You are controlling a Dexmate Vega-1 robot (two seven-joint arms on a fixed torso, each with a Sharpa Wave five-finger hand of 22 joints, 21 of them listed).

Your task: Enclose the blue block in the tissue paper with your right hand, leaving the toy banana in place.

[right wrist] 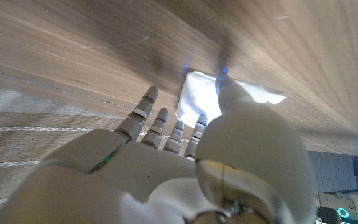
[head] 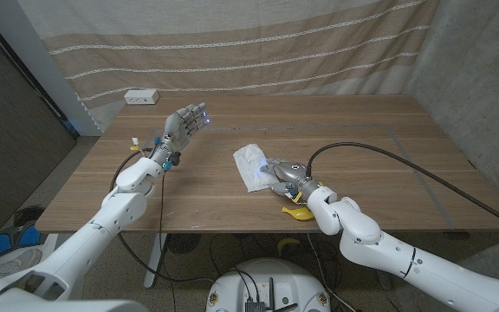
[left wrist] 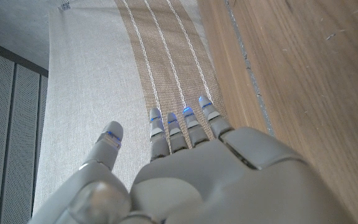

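The white tissue paper (head: 251, 165) lies spread out on the wooden table (head: 379, 139) near its middle; whatever is under it is hidden. My right hand (head: 286, 173) lies at the tissue's right edge, fingers stretched out and touching the paper. In the right wrist view the fingers (right wrist: 166, 127) reach onto the tissue paper (right wrist: 199, 99) with nothing gripped. The yellow toy banana (head: 294, 212) sits near the table's front edge, on the near side of my right wrist and partly covered by it. My left hand (head: 186, 124) is raised over the table's left part, fingers apart and empty, as the left wrist view of the hand (left wrist: 185, 168) confirms.
A white power strip (head: 142, 97) lies at the back left edge. A black cable (head: 388, 154) arcs from my right arm across the table's right half. A striped curtain (head: 249, 43) hangs behind the table.
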